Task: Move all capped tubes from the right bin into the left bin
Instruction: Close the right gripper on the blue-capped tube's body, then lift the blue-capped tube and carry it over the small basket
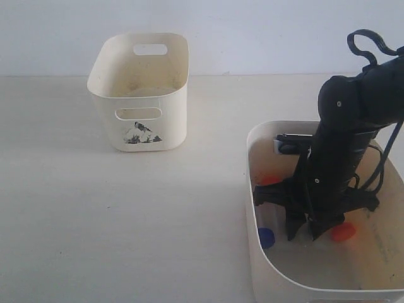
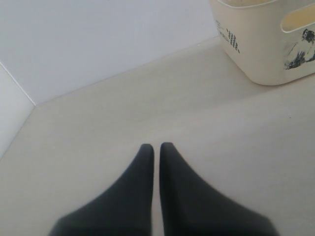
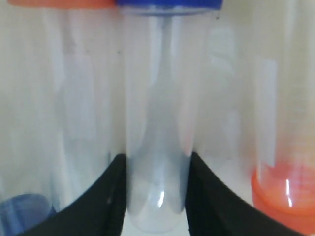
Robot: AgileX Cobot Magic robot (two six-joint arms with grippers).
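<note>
R gripper (image 1: 306,235) down in R bin (image 1: 271,278), clamped on 1 tube (image 3: 157,123).
Jaws part-open, pads (image 3: 110,196) flush on both sides of its rounded base; tube's long axis in line w/ fingers, blue cap (image 3: 170,4) at far end. 3 other tubes (image 3: 74,98) lie parallel beside it. L gripper (image 2: 156,147) nr shut, empty, over table (image 2: 98,128); L bin (image 1: 104,107) well apart.

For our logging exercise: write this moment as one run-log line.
right gripper: straddling blue-capped tube in right bin | left gripper: shut over table | left bin: no tubes visible
</note>
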